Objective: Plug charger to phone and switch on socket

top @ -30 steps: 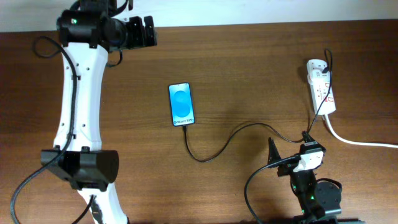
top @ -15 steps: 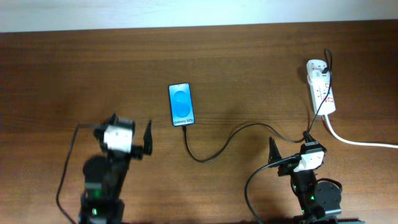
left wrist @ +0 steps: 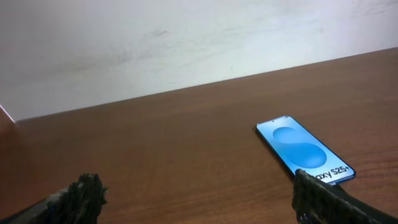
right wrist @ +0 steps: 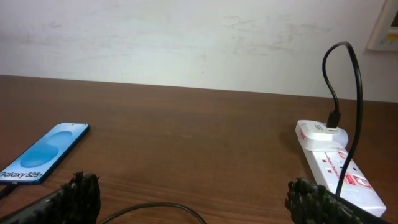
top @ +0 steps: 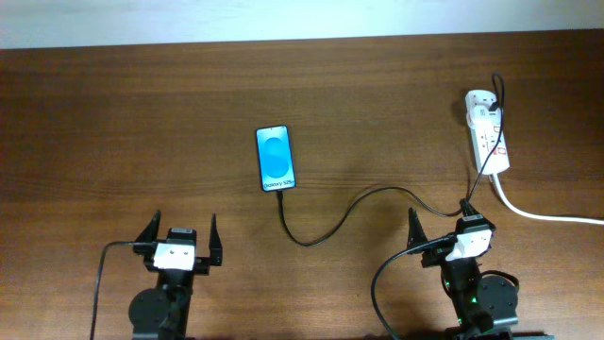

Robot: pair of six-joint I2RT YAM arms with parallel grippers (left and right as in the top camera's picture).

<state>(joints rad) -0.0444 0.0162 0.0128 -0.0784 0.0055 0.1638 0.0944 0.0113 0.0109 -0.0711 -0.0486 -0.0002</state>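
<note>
Both arms sit low at the near edge of the counter (top: 396,85).

Left fingers (top: 212,243): spread wide, nothing between them, tips off to either side of the wrist view. Well apart from all task items.

Right fingers (top: 412,234): also spread, nothing pinched. In the overhead view the charger (top: 302,243) passes right by the outer finger; can't tell if it touches.

Phone (top: 276,159): flat on the counter, mid-left, screen up and lit blue, "Galaxy S25" text at the near end. It lies ahead and to the right of the left fingers and up-left of the right ones. It shows in both wrist views: right of centre from the left wrist (left wrist: 305,149), far left from the right wrist (right wrist: 43,152).

Charger: one end meets the near short edge of the phone and looks seated in the port. From there it loops toward the near edge, curves right past the right arm and runs up to the socket (top: 488,130). The right wrist view shows it arching up and dropping into a black plug at the socket's far end.

Socket: right side of the counter, lengthwise front to back, red marks on top. White cord (top: 547,215) leaves its near end and runs off to the right. Can't tell the switch position.
</note>
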